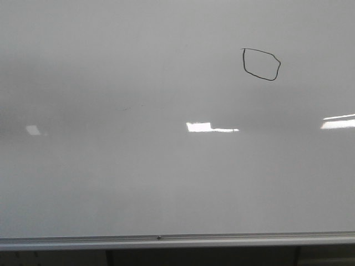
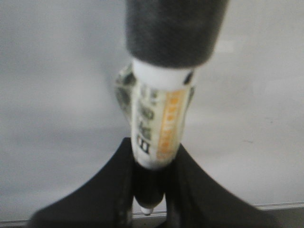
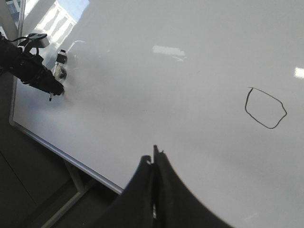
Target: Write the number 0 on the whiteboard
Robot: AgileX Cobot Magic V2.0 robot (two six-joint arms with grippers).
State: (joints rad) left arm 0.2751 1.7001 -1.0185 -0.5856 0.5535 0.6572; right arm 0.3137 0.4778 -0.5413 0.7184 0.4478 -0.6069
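Left end effector point(image 2: 148, 183) pinching blurred marker point(image 2: 159, 128), right end effector point(image 3: 154, 164) pressed together

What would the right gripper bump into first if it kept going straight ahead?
Most likely the whiteboard. The right gripper points at bare board, well aside from the number 0. How far off the board is, I cannot tell.

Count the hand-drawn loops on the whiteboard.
1. The number 0 sits in the upper right of the whiteboard in the front view; no other drawn loop shows in any view.
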